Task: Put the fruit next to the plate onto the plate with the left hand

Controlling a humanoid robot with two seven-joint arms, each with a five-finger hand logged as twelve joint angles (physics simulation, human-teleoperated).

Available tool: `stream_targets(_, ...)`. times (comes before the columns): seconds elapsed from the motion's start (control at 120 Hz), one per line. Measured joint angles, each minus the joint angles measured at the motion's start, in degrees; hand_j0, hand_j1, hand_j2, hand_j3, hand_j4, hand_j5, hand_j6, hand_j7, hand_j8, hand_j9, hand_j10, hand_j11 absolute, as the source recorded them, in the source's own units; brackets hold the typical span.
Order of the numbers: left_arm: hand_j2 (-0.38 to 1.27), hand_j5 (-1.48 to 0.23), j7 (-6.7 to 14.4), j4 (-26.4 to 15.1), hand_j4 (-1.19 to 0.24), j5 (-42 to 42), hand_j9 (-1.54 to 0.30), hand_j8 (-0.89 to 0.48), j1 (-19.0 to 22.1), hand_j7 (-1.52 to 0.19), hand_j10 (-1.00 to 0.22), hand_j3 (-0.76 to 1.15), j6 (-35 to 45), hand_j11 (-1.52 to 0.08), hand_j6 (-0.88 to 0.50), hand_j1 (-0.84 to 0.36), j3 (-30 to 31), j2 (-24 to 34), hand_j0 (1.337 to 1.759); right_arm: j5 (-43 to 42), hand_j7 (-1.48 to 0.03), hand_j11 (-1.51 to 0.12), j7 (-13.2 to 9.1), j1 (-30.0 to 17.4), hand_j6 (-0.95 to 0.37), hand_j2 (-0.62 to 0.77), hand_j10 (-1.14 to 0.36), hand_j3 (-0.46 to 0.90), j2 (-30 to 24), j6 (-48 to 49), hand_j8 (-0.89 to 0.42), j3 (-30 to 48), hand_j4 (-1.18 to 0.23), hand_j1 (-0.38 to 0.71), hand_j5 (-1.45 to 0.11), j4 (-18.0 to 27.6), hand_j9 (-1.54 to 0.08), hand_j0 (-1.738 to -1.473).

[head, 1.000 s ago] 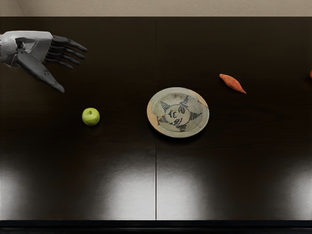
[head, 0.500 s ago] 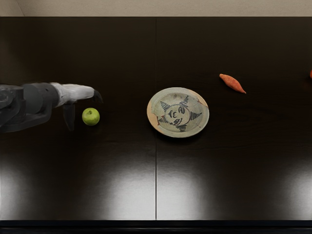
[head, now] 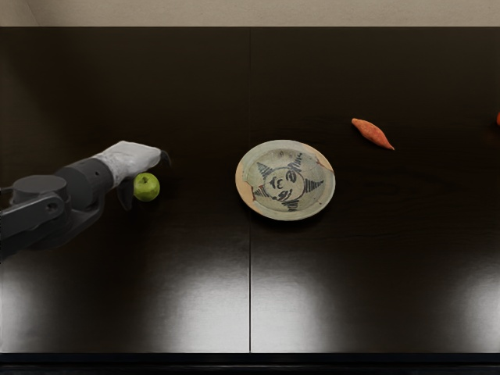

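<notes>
The nearest part of the dark desk (head: 250, 297) carried only pale reflections. A little further, the left arm (head: 43, 207) entered from the left edge and pointed toward the middle. At its end was the left hand (head: 133, 162), and directly at it sat the green apple (head: 147, 187), the fruit of the task. The apple was between the thumb and the curled fingertips, touching the hand or almost touching it. The pale back of the hand hid the grasp, so I could not tell whether the hand was clenched on the apple or only laid around it. The apple seemed to rest on the desk, not lifted.

At about the same depth, well apart to the right of the apple, lay the plate (head: 285, 180), round, with a dark painted figure and nothing on it. In my judgement the next move turned on this relation: the plate lay straight to the right, so the carry would go sideways with almost no change of depth. The apple was round and had no long axis, so the direction of the grip mattered little. The right arm did not show.

Further back, an orange pointed vegetable (head: 373, 133) lay behind the plate to the right, well apart from it, and a small red thing (head: 498, 119) was cut off by the right edge.
</notes>
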Motion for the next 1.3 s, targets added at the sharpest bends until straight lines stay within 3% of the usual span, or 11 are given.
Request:
stream_targets(0.583,0.09,-0.56,0.00,4.18,-0.45,0.56,-0.57,-0.45,-0.52,-0.57,-0.44,0.00,1.78,-0.57,-0.43,-0.17,3.43,-1.74,1.658,0.00,-0.04,-0.04,0.00,0.00,-0.03,-0.01,-0.03,0.00,0.00,-0.01,-0.03,0.00,-0.03,-0.31,-0.04,0.00,-0.04,-1.658)
stream_targets(0.75,0.11,-0.67,0.01,5.06,-0.53,0.62,-0.68,-0.53,-0.44,-0.68,-0.53,0.00,1.69,-0.68,-0.47,-0.26,3.57,-1.99,1.658,0.00,-0.04,-0.04,0.00,0.00,-0.03,-0.01,-0.03,0.00,0.00,-0.01,-0.03,0.00,-0.03,-0.31,-0.04,0.00,-0.04,-1.658)
stream_targets(0.892,0.10,-0.78,0.07,6.28,-0.63,1.12,-0.83,-0.52,-0.80,-0.82,-0.62,0.00,1.83,-0.83,-0.46,-0.26,4.75,-3.10,1.651,0.00,-0.04,-0.04,0.00,0.00,-0.03,-0.01,-0.03,0.00,0.00,-0.01,-0.03,0.00,-0.03,-0.31,-0.04,0.00,-0.04,-1.658)
stream_targets(0.942,0.16,-0.83,0.05,6.65,-0.65,1.00,-0.88,-0.52,-0.83,-0.87,-0.66,0.00,1.89,-0.88,-0.45,-0.27,4.96,-3.15,1.650,0.01,-0.04,-0.04,0.00,0.01,-0.03,-0.01,-0.03,0.00,0.00,-0.01,-0.03,0.00,-0.03,-0.31,-0.04,0.00,-0.04,-1.658)
stream_targets(1.0,0.13,-0.89,0.08,7.10,-0.62,1.08,-0.94,-0.54,-0.89,-0.93,-0.69,0.00,1.77,-0.94,-0.42,-0.26,5.19,-3.61,1.647,0.01,-0.04,-0.04,0.00,0.01,-0.03,-0.01,-0.03,0.00,0.00,-0.01,-0.03,0.00,-0.03,-0.31,-0.04,0.00,-0.04,-1.658)
stream_targets(1.025,0.22,-0.91,0.07,7.28,-0.62,1.04,-0.97,-0.51,-0.88,-0.95,-0.70,-0.05,1.79,-0.96,-0.42,-0.29,5.26,-3.74,1.648,0.00,-0.04,-0.04,0.00,0.01,-0.03,-0.01,-0.03,0.00,0.00,-0.02,-0.03,0.00,-0.03,-0.31,-0.04,0.00,-0.04,-1.658)
stream_targets(1.067,0.18,-0.95,0.06,7.59,-0.60,1.01,-1.01,-0.48,-0.95,-0.99,-0.72,0.12,1.76,-1.00,-0.38,-0.30,5.34,-4.00,1.657,0.00,-0.04,-0.04,0.00,0.00,-0.03,-0.01,-0.03,0.00,0.00,-0.03,-0.03,0.00,-0.03,-0.31,-0.04,0.00,-0.04,-1.658)
stream_targets(1.108,0.25,-0.99,0.04,7.80,-0.56,0.78,-1.04,-0.44,-1.32,-1.02,-0.74,0.10,1.70,-1.04,-0.34,-0.33,5.41,-4.11,1.656,0.00,-0.04,-0.04,0.00,0.00,-0.03,-0.01,-0.03,0.00,0.00,-0.03,-0.03,0.00,-0.03,-0.31,-0.04,0.00,-0.04,-1.658)
stream_targets(1.3,0.17,-1.10,0.02,8.39,-0.53,0.12,-1.11,-0.43,-4.80,-1.10,-0.79,0.04,1.60,-1.11,-0.32,-0.27,5.51,-6.11,1.649,0.00,-0.04,-0.04,0.00,0.00,-0.03,-0.01,-0.03,0.00,0.00,0.00,-0.03,0.00,-0.03,-0.31,-0.04,0.00,-0.04,-1.658)
